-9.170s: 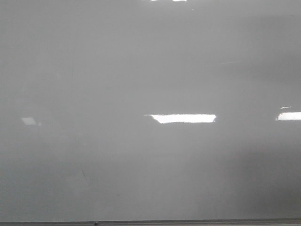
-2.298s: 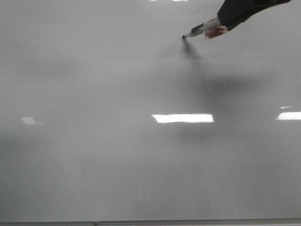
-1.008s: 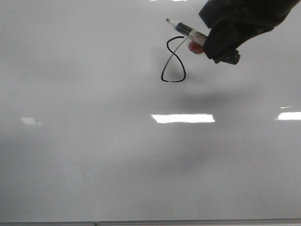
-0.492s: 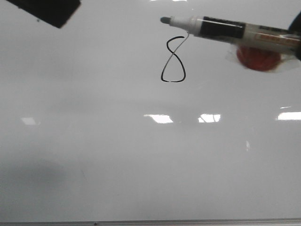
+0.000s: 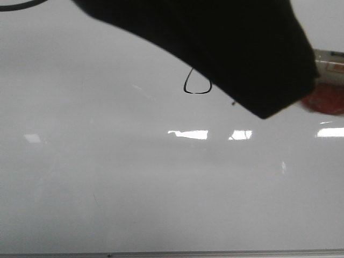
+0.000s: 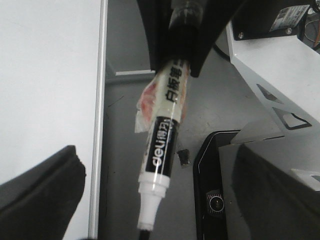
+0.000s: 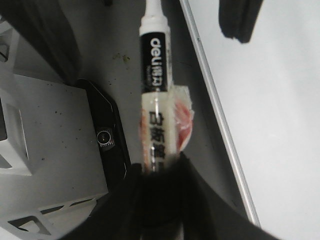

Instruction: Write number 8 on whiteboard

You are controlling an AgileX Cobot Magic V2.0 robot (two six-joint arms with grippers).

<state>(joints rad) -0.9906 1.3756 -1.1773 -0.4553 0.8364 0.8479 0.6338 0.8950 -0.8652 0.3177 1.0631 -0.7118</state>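
The whiteboard (image 5: 134,188) fills the front view. Only the bottom loop of the black number 8 (image 5: 198,86) shows. A large dark blurred mass of the left arm (image 5: 215,48) hides the top loop. My right gripper (image 7: 160,200) is shut on a white and black marker (image 7: 155,75) with red tape, held off the board. The marker also shows at the front view's right edge (image 5: 329,59) and in the left wrist view (image 6: 162,145). My left gripper (image 7: 240,20) is empty over the board, its fingers spread wide on either side of the marker's tip.
The board's thin metal edge (image 5: 172,253) runs along the front; it also shows in the wrist views (image 6: 97,125). Beside it stands the grey robot base with a black panel and knob (image 7: 104,136). Glare patches (image 5: 188,134) lie on the board.
The 8 was drawn and the marker lifted off the board. In the last half second the dark left arm has swept in from the top left, covering the 8's top loop and the marker tip.
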